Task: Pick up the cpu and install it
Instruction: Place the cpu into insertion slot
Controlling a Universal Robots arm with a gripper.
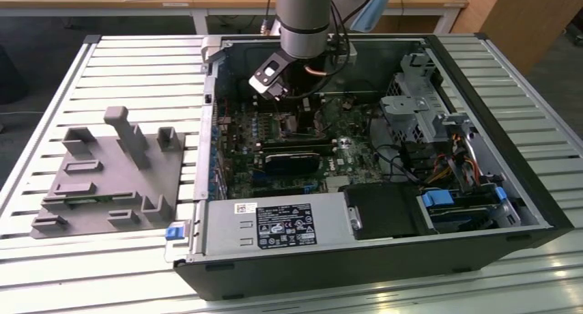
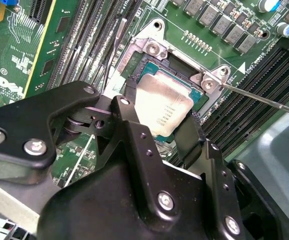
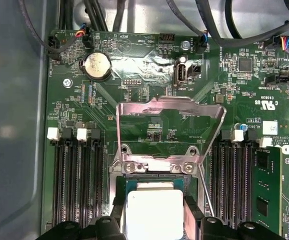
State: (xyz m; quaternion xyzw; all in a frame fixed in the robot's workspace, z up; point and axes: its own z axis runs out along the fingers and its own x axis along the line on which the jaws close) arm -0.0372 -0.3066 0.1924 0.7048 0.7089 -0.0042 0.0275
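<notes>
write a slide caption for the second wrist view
Gripper straddles the cpu with open fingers at the open socket on the green motherboard.

In the exterior view, looking steeply down from well back over the whole open computer case [image 1: 383, 266]. In both wrist views, looking from close above at the motherboard [image 3: 149, 65], sharing the cpu [image 3: 154, 215] and its socket [image 3: 157, 167]; tilted and nearer in the second wrist view.
</notes>
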